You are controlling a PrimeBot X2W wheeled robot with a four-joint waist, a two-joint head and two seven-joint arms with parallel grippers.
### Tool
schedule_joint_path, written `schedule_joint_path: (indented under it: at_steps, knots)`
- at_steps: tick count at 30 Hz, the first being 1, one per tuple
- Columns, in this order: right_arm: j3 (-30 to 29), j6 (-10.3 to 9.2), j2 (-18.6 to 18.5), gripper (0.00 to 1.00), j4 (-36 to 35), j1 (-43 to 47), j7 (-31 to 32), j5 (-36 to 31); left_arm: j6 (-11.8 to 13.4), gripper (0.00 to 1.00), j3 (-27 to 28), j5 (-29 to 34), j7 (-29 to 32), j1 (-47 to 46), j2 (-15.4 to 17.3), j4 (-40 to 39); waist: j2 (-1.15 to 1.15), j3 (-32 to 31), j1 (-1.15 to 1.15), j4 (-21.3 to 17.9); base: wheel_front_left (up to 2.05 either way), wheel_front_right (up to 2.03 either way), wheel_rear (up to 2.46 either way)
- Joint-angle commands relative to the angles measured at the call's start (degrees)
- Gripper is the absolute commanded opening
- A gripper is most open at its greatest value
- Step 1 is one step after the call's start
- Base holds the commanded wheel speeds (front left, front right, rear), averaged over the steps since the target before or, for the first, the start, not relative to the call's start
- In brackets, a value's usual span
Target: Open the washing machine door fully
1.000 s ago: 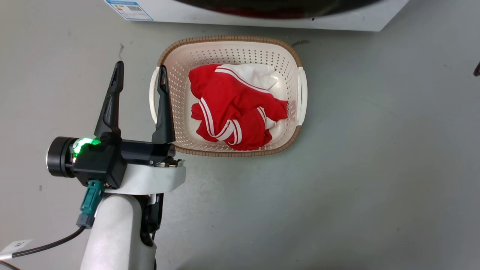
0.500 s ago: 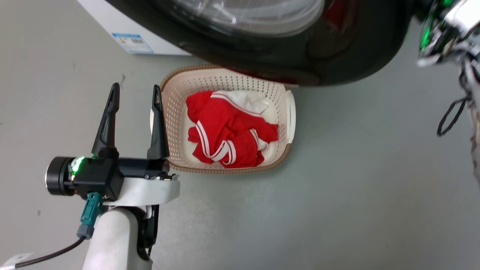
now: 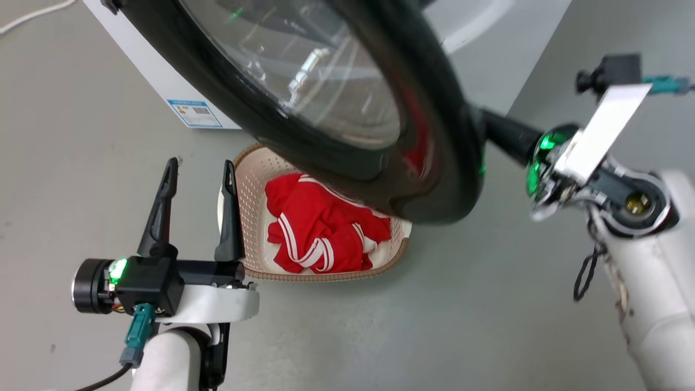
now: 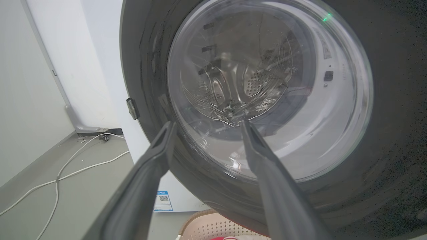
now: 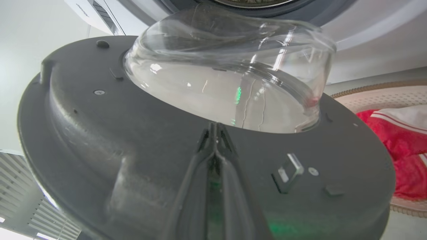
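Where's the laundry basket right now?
In the head view, the basket sits on the floor, partly hidden by the open door, just beside the left gripper.

The head camera looks steeply down over the door and basket on the floor. The left wrist camera tilts up at the door's outer glass from near; the right sits close against its inner side. All three share both.
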Motion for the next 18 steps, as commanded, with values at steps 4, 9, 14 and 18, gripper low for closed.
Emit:
schedule_joint_path:
  at_steps: [4,9,14,18]
  knots:
    - [1.67,0.00,2.00,0.00,-3.86,6.27,1.24,0.96,0.19,1.00,-0.77,0.10,-0.15,1.53,-0.03,0.35,0.00,-2.39,0.01,0.55,0.00,0.00,0.00]
    - [4.20,0.00,5.19,0.00,-7.26,11.50,2.25,2.29,0.40,1.00,-1.28,0.08,-0.15,2.91,-0.02,0.56,0.00,-4.33,0.01,0.82,0.00,0.00,0.00]
    - [6.92,0.00,7.76,0.00,-9.78,15.32,2.33,2.78,0.46,1.00,-1.55,0.15,-0.15,4.35,-0.03,0.62,0.00,-5.79,0.01,1.31,0.00,0.00,0.00]
    - [8.83,0.00,8.95,0.00,-10.31,17.63,1.69,3.06,0.26,1.00,-1.19,0.45,-0.14,5.29,-0.02,0.93,0.00,-6.68,0.01,1.86,0.00,0.00,0.00]
